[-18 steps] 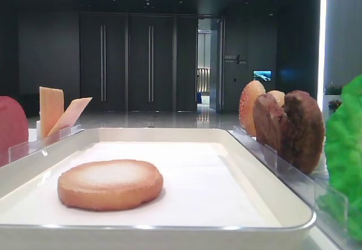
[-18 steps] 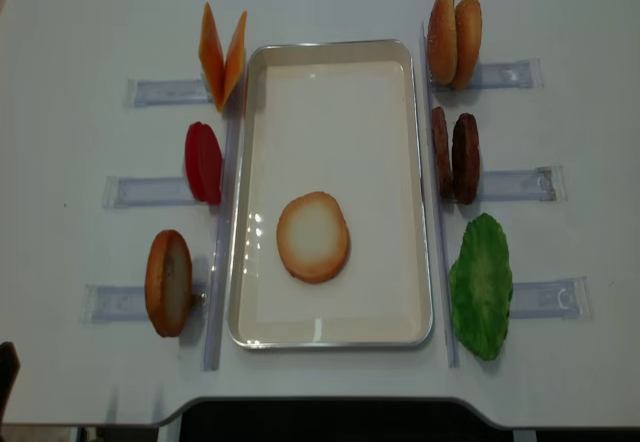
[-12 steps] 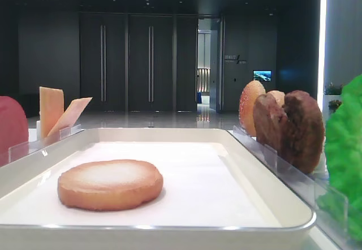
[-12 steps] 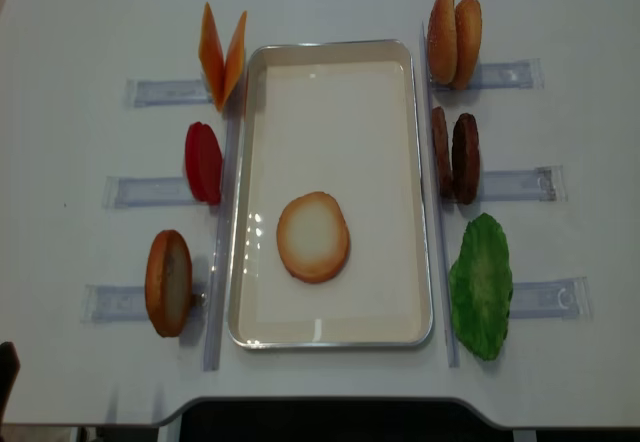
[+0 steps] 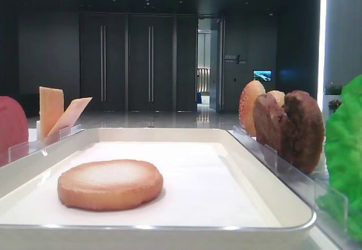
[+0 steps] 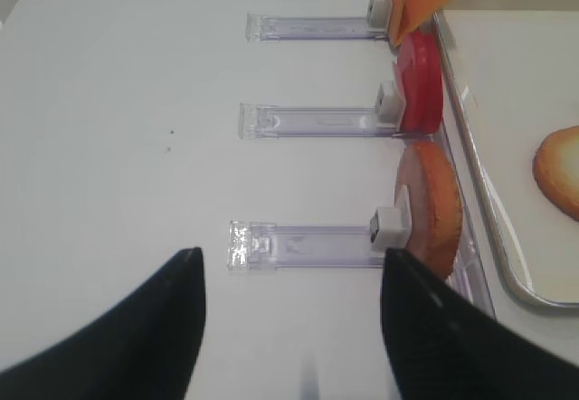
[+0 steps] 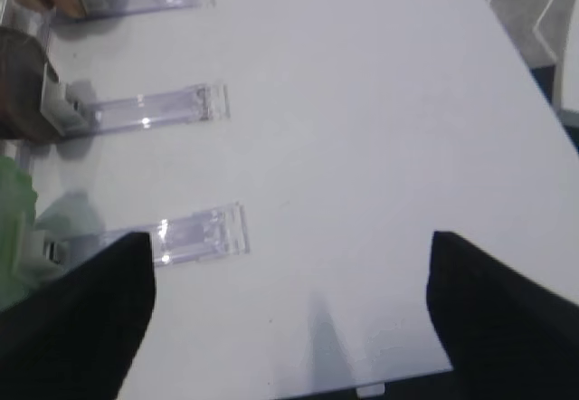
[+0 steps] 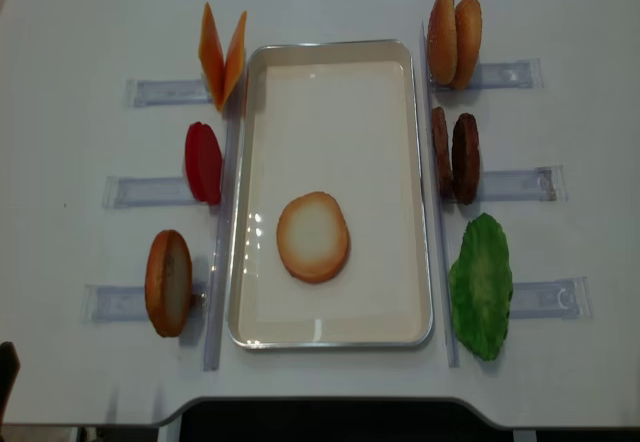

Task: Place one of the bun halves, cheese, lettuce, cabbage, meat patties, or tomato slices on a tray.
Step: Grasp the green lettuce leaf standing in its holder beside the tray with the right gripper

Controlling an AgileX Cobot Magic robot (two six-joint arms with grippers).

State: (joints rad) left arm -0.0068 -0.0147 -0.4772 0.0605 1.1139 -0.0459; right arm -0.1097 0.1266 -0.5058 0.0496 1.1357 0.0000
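A flat pale-faced bun half [image 8: 313, 236] lies on the white tray [image 8: 330, 52], nearer its front. Another bun half [image 8: 168, 282] stands upright in a clear holder left of the tray. Cheese [image 8: 222, 57] and a tomato slice [image 8: 203, 162] stand behind it. On the right stand sesame bun halves [image 8: 455, 40], meat patties [image 8: 455, 157] and lettuce [image 8: 481, 284]. My left gripper [image 6: 289, 328] hangs open over bare table left of the upright bun [image 6: 432, 205]. My right gripper [image 7: 289, 319] is open over the table's right front, empty.
Clear plastic holders [image 8: 545, 297] stick out from each food item on both sides of the tray. The table's front edge [image 7: 380, 377] lies just below the right gripper. A dark arm part [image 8: 5, 367] shows at the lower left corner.
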